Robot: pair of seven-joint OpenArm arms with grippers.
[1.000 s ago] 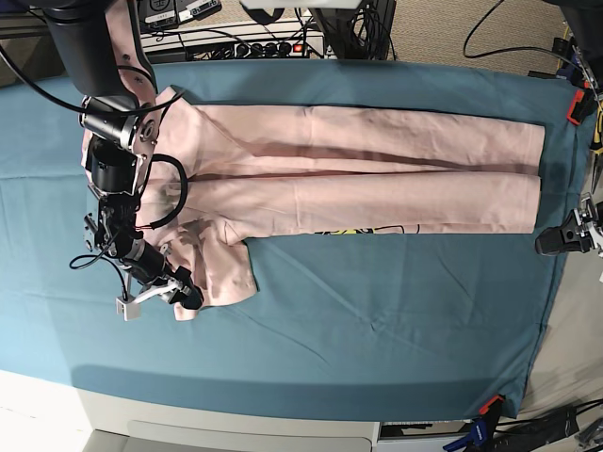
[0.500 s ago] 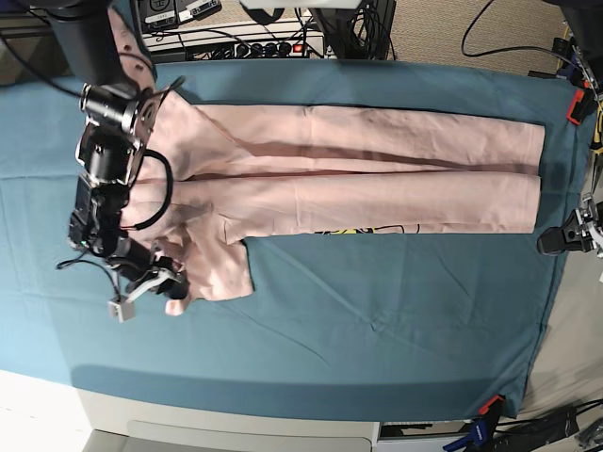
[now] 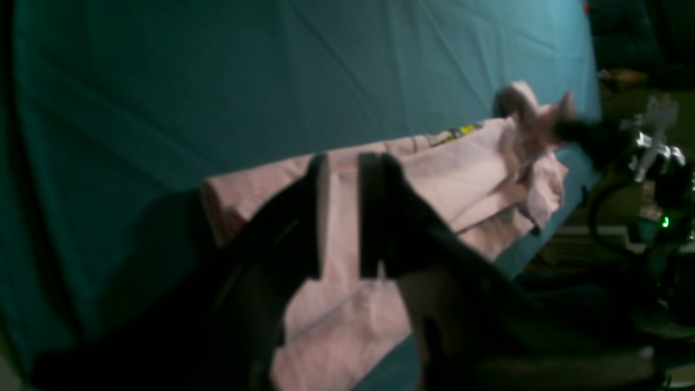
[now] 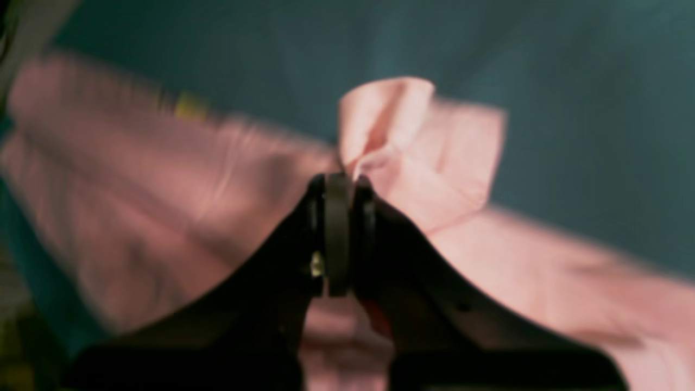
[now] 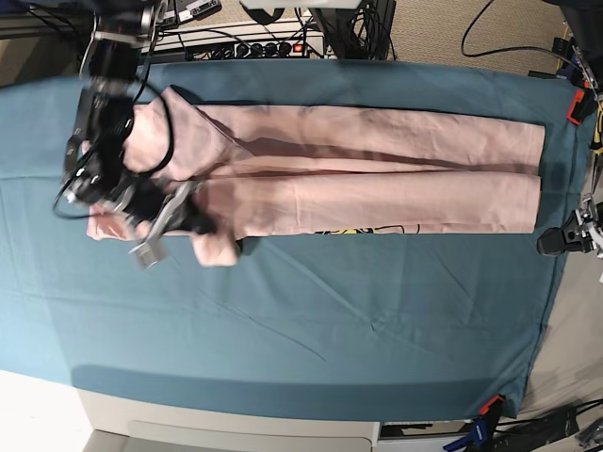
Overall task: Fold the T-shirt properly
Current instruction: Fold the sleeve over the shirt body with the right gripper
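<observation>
The teal cloth (image 5: 377,311) covers the whole table, and the T-shirt (image 5: 377,174) lies along its far half as a long band, side panels already folded inward, a sliver of print peeking out at the near edge. My right gripper (image 4: 339,182) has its jaws pressed together on a pinch of the sleeve (image 4: 412,146) at the collar end, lifted off the cloth. My left gripper (image 3: 339,212) hangs by the hem end, jaws a little apart with nothing visibly between them. To do this well I should carry the sleeve flat across the band, keep the fabric taut and low, and let go only once the edge lines up, so no lump is trapped
</observation>
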